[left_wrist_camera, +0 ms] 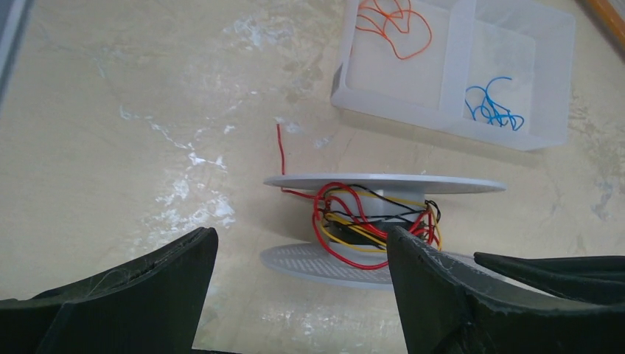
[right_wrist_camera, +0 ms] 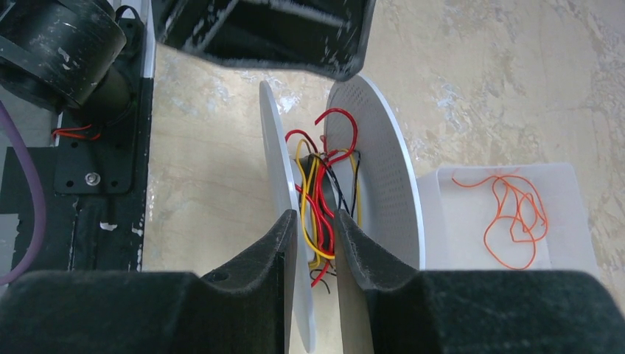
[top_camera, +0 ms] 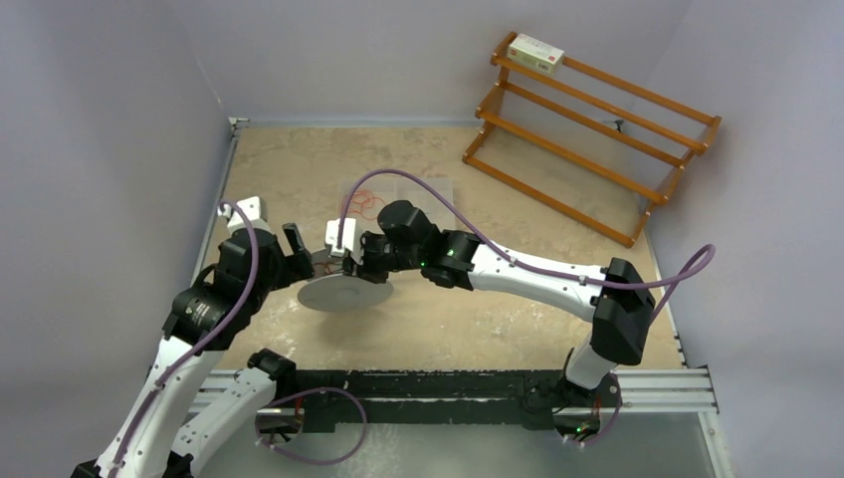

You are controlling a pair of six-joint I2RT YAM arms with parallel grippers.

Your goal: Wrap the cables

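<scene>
A white spool [top_camera: 343, 294] stands on the table with red, yellow and black wires [left_wrist_camera: 368, 217] wound loosely on its hub; one red end [left_wrist_camera: 279, 140] sticks up free. Orange cables [left_wrist_camera: 394, 29] and a blue cable [left_wrist_camera: 494, 107] lie in a translucent tray [left_wrist_camera: 449, 122] behind it. My right gripper [right_wrist_camera: 315, 217] is slightly open, one finger outside a flange [right_wrist_camera: 274, 169] and the other between the flanges, with wound wires in the gap. My left gripper [left_wrist_camera: 302, 243] is wide open just left of the spool, holding nothing.
A wooden rack [top_camera: 597, 129] stands at the back right with a small box [top_camera: 535, 52] on its top shelf. The tray [top_camera: 418, 189] sits right behind my right wrist. A black rail [top_camera: 448, 383] runs along the near edge. Walls close in on the left and right.
</scene>
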